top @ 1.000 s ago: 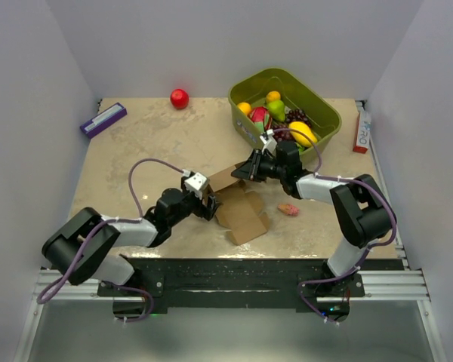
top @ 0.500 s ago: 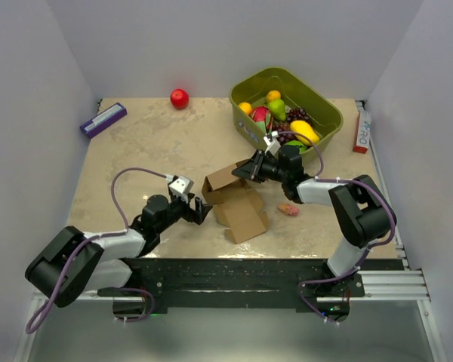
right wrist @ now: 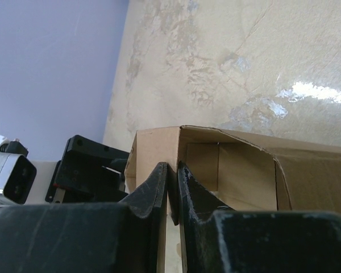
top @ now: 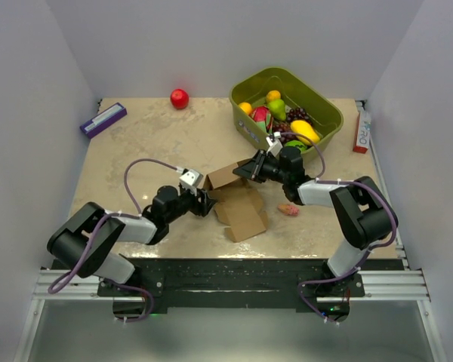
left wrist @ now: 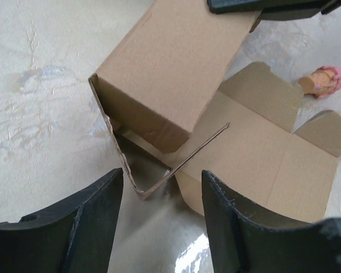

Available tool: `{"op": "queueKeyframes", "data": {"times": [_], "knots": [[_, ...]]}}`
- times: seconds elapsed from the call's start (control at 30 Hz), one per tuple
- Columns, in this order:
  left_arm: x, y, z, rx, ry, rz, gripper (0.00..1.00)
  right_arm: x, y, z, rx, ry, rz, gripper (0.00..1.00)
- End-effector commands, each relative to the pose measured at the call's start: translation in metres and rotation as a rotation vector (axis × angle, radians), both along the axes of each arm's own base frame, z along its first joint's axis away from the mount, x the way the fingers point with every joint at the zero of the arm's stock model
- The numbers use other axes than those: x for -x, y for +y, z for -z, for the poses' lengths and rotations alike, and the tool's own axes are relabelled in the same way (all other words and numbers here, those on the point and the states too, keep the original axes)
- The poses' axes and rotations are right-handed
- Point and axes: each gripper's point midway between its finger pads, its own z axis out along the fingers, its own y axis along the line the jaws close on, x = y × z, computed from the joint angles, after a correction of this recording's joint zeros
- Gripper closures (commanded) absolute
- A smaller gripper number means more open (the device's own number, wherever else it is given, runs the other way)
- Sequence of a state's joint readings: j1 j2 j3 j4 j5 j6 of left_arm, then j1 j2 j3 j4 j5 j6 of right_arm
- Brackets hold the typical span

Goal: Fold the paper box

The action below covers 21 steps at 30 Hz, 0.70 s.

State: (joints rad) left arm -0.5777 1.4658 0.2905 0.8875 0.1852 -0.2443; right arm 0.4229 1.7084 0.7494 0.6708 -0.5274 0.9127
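- The paper box (top: 236, 202) is plain brown cardboard, matte, with sharp creases, and sits in the middle of the desk (top: 151, 151) between my two arms.
- It is half formed. The far-left part stands up as a squarish sleeve, and the rest lies flat as panels and rounded tabs spread toward the near right.
- Its long axis runs on a diagonal, from the raised sleeve at the far left to the flat flaps at the near right.
- The sleeve's open mouth faces my left arm.
- The left pincer (left wrist: 162, 213) stands open, low over the desk. Its dark fingers (left wrist: 85, 222) are on either side of the sleeve's near corner and pinch nothing that I can see.
- The right pincer (right wrist: 171, 176) is closed on the thin far wall of the sleeve, one finger inside and one outside.
- The desk top is glossy beige with a marbled stone pattern and shows glare.
- The green bin (top: 284, 73) is smooth plastic with rounded corners, at the far right, just beyond the box.
- It holds orange fruit (top: 272, 96), a green one (top: 276, 109), a red one (top: 258, 115), a yellow one (top: 302, 133) and dark grapes (top: 296, 116).
- A small pink object (top: 288, 209) lies just to the right of the flat flaps.
- A red ball (top: 180, 98) is at the far edge, a purple-and-white flat box (top: 103, 118) at the far left and a red-and-white slim box (top: 361, 130) against the right wall.
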Motion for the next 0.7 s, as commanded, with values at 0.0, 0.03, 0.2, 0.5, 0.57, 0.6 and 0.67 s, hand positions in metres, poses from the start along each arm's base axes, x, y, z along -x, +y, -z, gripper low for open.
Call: {"op": "queueKeyframes", "data": {"times": [0.0, 0.03, 0.2, 0.5, 0.57, 0.6, 0.67], "knots": [[-0.015, -0.014, -0.022, 0.041, -0.069, -0.005, 0.41, 0.004, -0.024, 0.041, 0.046, 0.214, 0.147, 1.0], [-0.016, -0.014, -0.02, 0.029, -0.065, -0.019, 0.41, 0.003, -0.024, 0.04, 0.044, 0.211, 0.152, 1.0], [-0.017, -0.022, -0.007, -0.035, -0.035, -0.054, 0.45, 0.004, -0.027, 0.038, 0.022, 0.22, 0.19, 1.0], [-0.026, -0.029, 0.003, -0.089, -0.001, -0.168, 0.47, 0.007, -0.019, 0.035, 0.0, 0.222, 0.204, 1.0], [-0.029, -0.025, 0.006, -0.087, 0.011, -0.209, 0.45, 0.008, -0.017, 0.034, 0.0, 0.22, 0.206, 1.0], [-0.03, -0.024, 0.007, -0.086, 0.015, -0.223, 0.45, 0.008, -0.017, 0.032, -0.007, 0.222, 0.21, 1.0], [-0.032, -0.021, 0.009, -0.085, 0.023, -0.258, 0.45, 0.01, -0.017, 0.032, -0.022, 0.241, 0.217, 1.0]]}}
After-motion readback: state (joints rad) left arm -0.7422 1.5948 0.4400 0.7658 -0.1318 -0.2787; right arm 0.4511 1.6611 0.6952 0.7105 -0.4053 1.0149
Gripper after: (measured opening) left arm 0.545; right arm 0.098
